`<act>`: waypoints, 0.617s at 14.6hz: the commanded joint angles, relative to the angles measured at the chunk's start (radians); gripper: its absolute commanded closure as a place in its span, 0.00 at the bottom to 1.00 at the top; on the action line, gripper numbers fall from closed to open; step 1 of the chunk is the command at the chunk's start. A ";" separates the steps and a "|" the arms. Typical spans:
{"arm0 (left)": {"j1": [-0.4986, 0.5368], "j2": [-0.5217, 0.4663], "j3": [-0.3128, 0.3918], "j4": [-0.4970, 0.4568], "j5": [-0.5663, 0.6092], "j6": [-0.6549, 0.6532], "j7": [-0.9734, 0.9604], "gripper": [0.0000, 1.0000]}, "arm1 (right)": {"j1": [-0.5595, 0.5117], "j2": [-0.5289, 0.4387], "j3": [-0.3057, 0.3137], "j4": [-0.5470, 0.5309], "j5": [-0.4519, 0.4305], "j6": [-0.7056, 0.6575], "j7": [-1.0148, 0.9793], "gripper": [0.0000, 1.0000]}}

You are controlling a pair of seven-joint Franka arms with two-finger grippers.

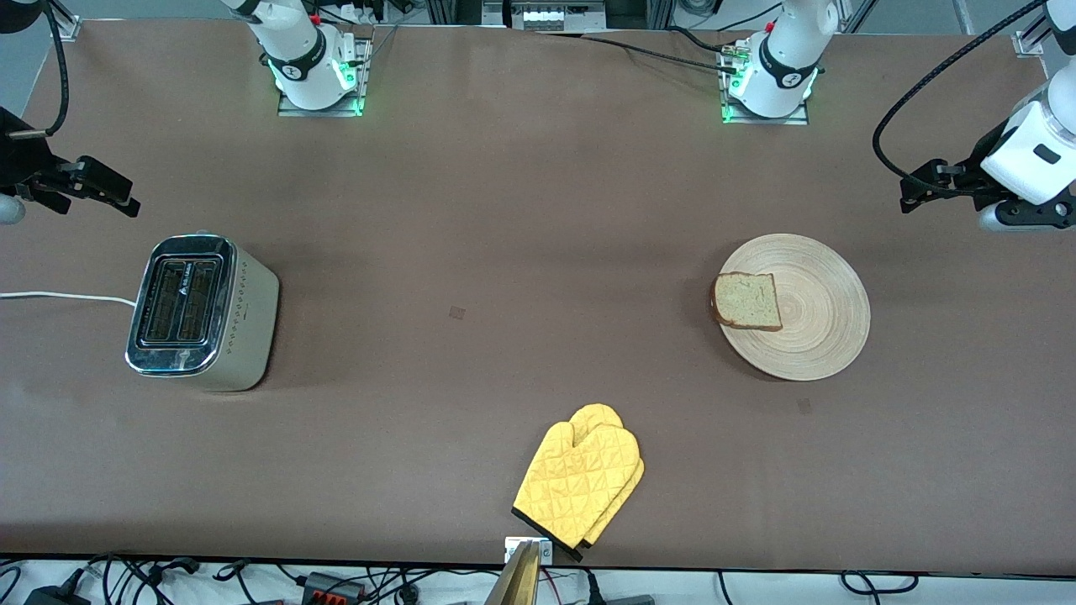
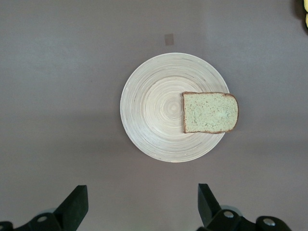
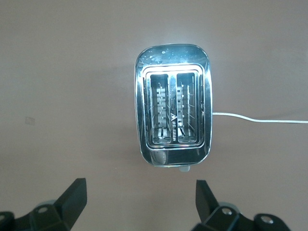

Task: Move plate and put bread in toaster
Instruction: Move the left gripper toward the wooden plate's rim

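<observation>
Both sets of jaws stand wide open and hold nothing. The left gripper (image 2: 139,207) hangs over the bench's left-arm edge, looking down on the plate (image 1: 820,328); the bread (image 1: 746,301) lies on the plate's rim, overhanging it toward the bench's middle. The right gripper (image 3: 139,207), cut off at the frame's edge in the front view, hangs over the right-arm edge above the toaster (image 1: 202,313), whose white cord (image 1: 59,296) runs out of frame. A yellow oven mitt (image 1: 582,479) lies at the camera-side edge.

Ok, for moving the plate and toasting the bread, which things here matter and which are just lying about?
Part of the job:
plate
bread, on the plate near its rim
toaster, slots empty

Just lying about:
yellow oven mitt, nearest the front camera
</observation>
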 commanded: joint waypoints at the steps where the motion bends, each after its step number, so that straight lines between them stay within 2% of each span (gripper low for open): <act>1: 0.005 0.004 -0.006 0.020 -0.011 -0.020 -0.006 0.00 | -0.015 -0.026 0.011 -0.023 -0.014 0.002 -0.015 0.00; 9: 0.005 0.005 -0.006 0.021 -0.011 -0.020 -0.006 0.00 | -0.015 -0.026 0.011 -0.021 -0.014 -0.006 -0.020 0.00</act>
